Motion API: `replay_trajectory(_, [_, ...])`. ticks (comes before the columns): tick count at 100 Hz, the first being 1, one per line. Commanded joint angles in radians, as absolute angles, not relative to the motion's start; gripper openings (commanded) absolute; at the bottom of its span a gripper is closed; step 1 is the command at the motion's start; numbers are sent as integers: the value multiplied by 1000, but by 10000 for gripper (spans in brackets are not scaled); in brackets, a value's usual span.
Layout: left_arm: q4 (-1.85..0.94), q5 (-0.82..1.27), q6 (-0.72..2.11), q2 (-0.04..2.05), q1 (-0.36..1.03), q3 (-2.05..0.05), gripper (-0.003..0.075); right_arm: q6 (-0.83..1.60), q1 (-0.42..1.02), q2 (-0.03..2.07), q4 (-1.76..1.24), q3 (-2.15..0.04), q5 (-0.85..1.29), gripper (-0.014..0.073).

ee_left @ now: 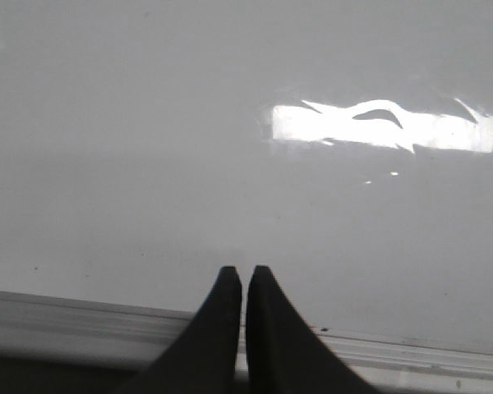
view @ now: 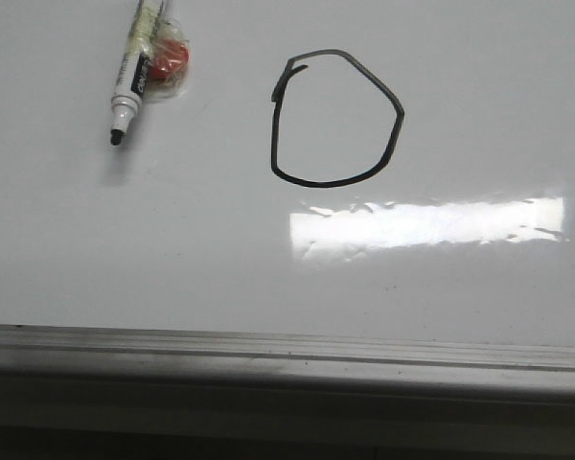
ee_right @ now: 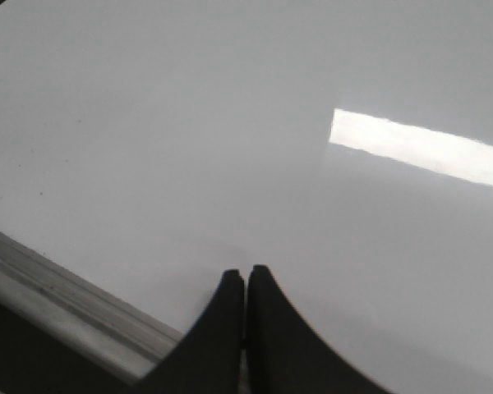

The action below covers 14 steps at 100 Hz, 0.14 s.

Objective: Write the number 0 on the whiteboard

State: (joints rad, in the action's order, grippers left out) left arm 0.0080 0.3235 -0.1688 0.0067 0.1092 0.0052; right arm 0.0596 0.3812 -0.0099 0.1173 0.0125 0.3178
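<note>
Drawn 0 (view: 335,120) on the whiteboard (view: 479,297).
Marker (view: 132,72) lies well left of it; both grippers (ee_left: 243,272) (ee_right: 246,272) pinched together, empty.

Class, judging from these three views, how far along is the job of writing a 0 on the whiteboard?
Done: the number 0 is a closed black loop on the whiteboard, and the marker lies on the board, uncapped. In hand: nothing; the left end effector and right end effector are shut and empty. Left: apparently nothing.
</note>
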Motion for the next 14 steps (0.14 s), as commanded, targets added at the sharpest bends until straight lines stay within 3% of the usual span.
replay_trajectory(1, [0, 264, -167, 18, 105, 37, -20, 74, 376, -29, 110, 24, 296, -47])
replay_trajectory(14, [0, 264, -167, 18, 105, 37, -20, 74, 376, -29, 110, 24, 296, -47])
